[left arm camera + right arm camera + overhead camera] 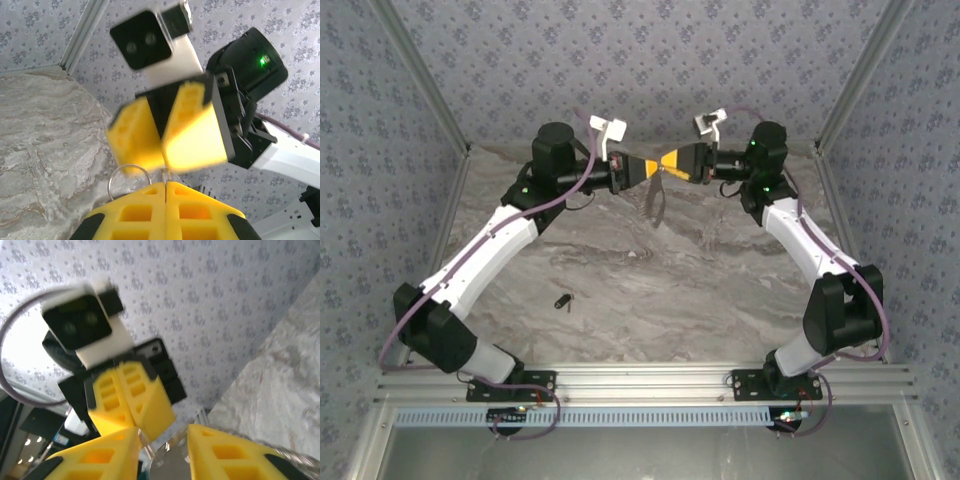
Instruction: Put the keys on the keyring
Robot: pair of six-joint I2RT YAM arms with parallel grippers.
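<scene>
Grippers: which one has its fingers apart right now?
The right gripper: a gap separates its yellow fingers. The left gripper has its fingers pressed together, pinching the keyring.

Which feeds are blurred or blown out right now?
Left wrist view: right gripper smeared, keyring thin but readable. Right wrist view: left gripper blurred, white patch blown out at the left edge. Top external view: sharp, evenly lit.

Parted right claw (164, 437) opposite left claw (136, 420)
</scene>
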